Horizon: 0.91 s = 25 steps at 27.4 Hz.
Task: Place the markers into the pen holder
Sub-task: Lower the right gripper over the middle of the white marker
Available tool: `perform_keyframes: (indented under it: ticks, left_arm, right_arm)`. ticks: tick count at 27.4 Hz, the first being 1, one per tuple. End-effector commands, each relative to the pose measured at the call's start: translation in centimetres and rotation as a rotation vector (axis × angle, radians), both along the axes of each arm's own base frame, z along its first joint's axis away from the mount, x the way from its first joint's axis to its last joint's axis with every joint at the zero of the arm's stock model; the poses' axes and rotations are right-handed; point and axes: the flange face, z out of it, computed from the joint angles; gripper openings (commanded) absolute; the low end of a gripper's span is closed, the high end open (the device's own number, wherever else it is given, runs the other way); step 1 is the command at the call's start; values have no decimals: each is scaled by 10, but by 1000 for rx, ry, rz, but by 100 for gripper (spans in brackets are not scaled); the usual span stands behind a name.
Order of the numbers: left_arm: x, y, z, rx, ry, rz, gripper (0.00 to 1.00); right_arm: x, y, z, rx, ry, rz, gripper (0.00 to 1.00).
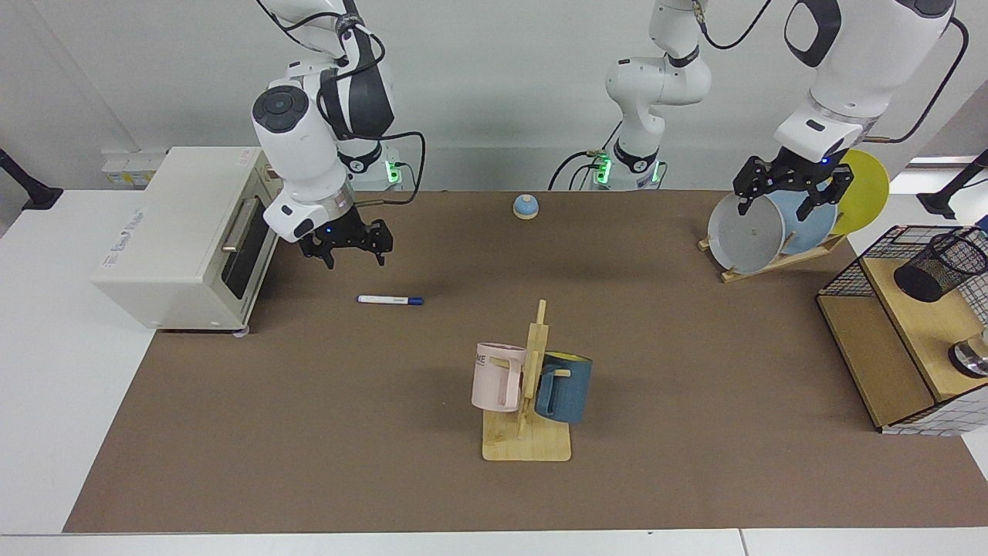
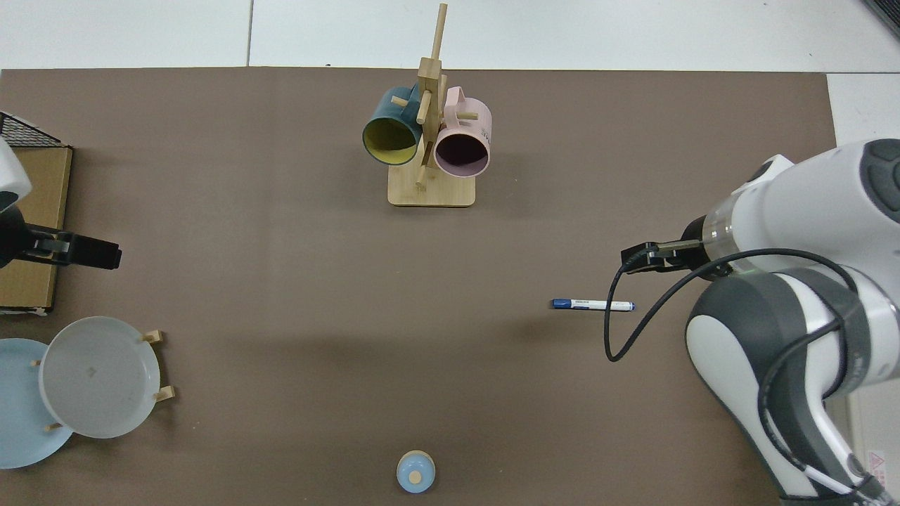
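Above the mat, my right gripper (image 1: 354, 254) hangs with fingers spread, the marker (image 1: 390, 300) lying at its five o'clock; my left gripper (image 1: 781, 204), fingers wide, waits high beside the plates (image 1: 747, 233).

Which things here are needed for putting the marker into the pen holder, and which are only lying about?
Needed: marker; pen holder; right gripper, open above the marker; left gripper, open, waiting high beside the plates.

Lying about: toaster oven; mug rack; pink mug; blue mug; plates; bell.

The pink mug (image 1: 498, 376) shows the letters "ME"; other print is illegible.
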Motion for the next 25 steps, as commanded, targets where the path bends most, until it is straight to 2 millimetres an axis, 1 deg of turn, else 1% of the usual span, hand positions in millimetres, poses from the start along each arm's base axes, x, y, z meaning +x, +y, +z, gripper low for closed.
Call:
perform_keyframes:
  ticks: [1, 7, 13, 17, 25]
  left_arm:
    - [-7, 1, -2, 15, 2, -9, 100]
    - [-8, 1, -3, 15, 7, -9, 100]
    - [-8, 4, -3, 15, 10, -6, 100]
    - [-8, 4, -3, 13, 10, -1, 100]
    - [-9, 6, -7, 13, 19, 2, 100]
  right_arm:
    - [3, 1, -22, 9, 7, -97, 100]
    - [5, 1, -41, 0, 36, -197, 100]
    - [7, 1, -71, -16, 59, -370, 100]
    - [7, 3, -84, -28, 79, -492, 100]
    - [-5, -1, -108, -71, 138, -690, 100]
